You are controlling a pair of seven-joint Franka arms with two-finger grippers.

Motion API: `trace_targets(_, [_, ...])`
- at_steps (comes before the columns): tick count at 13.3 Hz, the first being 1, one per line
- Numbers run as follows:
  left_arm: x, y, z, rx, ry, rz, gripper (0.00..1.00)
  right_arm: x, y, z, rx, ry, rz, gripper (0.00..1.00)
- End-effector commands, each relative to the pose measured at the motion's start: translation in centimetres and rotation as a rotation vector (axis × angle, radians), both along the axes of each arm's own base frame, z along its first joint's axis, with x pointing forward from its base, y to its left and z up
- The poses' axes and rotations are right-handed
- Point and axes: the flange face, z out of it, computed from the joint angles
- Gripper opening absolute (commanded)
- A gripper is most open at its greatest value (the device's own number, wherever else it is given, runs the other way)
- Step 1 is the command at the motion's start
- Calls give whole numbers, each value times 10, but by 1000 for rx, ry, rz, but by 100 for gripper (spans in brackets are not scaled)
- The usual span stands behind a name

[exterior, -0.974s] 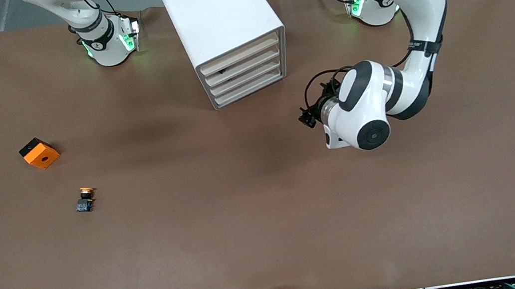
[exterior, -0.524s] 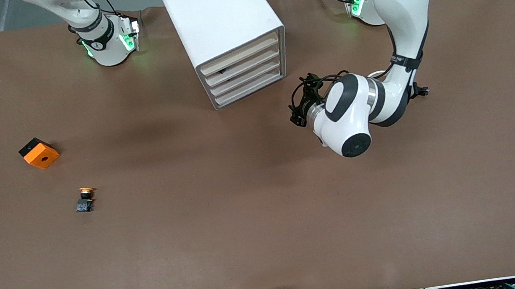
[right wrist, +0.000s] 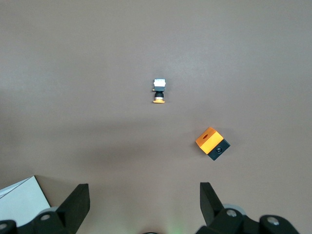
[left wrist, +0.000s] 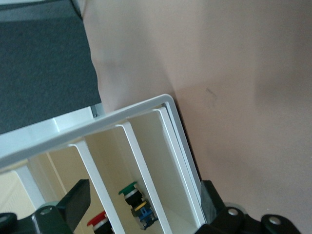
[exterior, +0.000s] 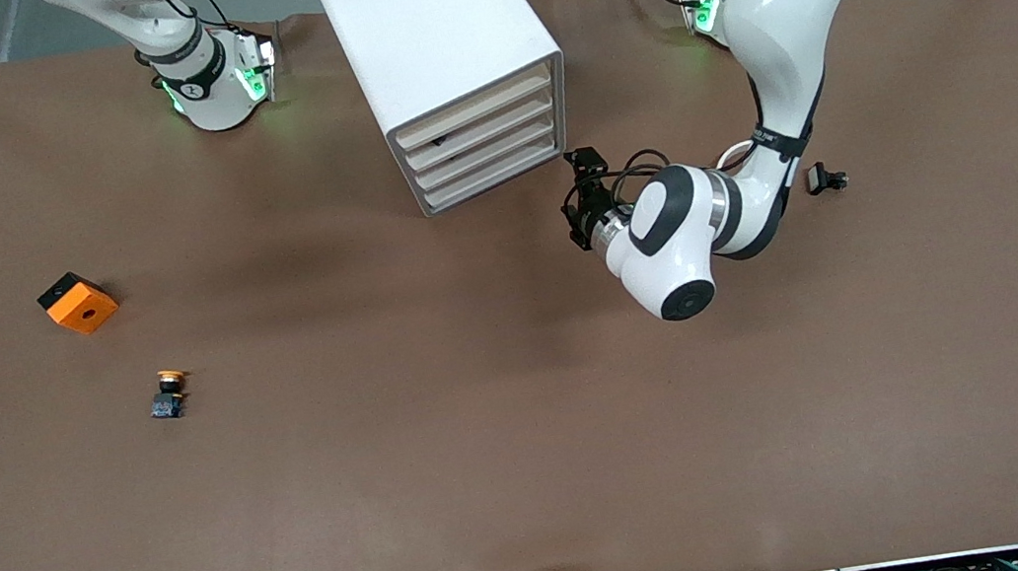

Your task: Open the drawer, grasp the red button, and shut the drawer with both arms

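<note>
boxy glossy white plastic cabinet (exterior: 443,66): four slatted beige drawers shut | left claw (exterior: 583,198): spread, beside cabinet front | right claw (right wrist: 144,204): spread, waits | matte brown surface (exterior: 489,428)

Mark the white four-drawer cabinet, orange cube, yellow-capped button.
White four-drawer cabinet (exterior: 423,29), front view, top panel.
Orange cube (exterior: 81,306), front view, top face.
Yellow-capped button (exterior: 171,377), front view, cap.

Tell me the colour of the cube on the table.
Orange cube, black on one side; front view.

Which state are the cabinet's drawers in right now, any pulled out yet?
All shut. In the front view the four beige drawer fronts sit flush in the cabinet; the left gripper, fingers open, hovers beside it, touching nothing.
</note>
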Motion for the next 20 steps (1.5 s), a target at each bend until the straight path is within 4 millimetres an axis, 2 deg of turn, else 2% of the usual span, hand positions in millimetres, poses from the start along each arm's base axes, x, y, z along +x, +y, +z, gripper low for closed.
trace_targets(1, [-1,-10,4,-5,66,24,100,-5,-1,7,-8,-12,12,100])
trace_targets(3, [-12,-19,-2,16,128,17,100,-5,-3,7,-8,-12,9,100])
trace_targets(4, [-14,-21,-2,22,138,13,87,-5,-2,7,-8,-12,11,100])
trace_targets(8, [-21,-29,-5,10,189,32,66,-5,-2,7,-8,-12,9,100])
trace_targets(11, [-34,-41,-11,15,208,11,66,-5,-1,7,-8,-12,11,100])
trace_targets(20, [-70,-60,-20,43,331,-54,63,-5,0,8,0,-11,11,100])
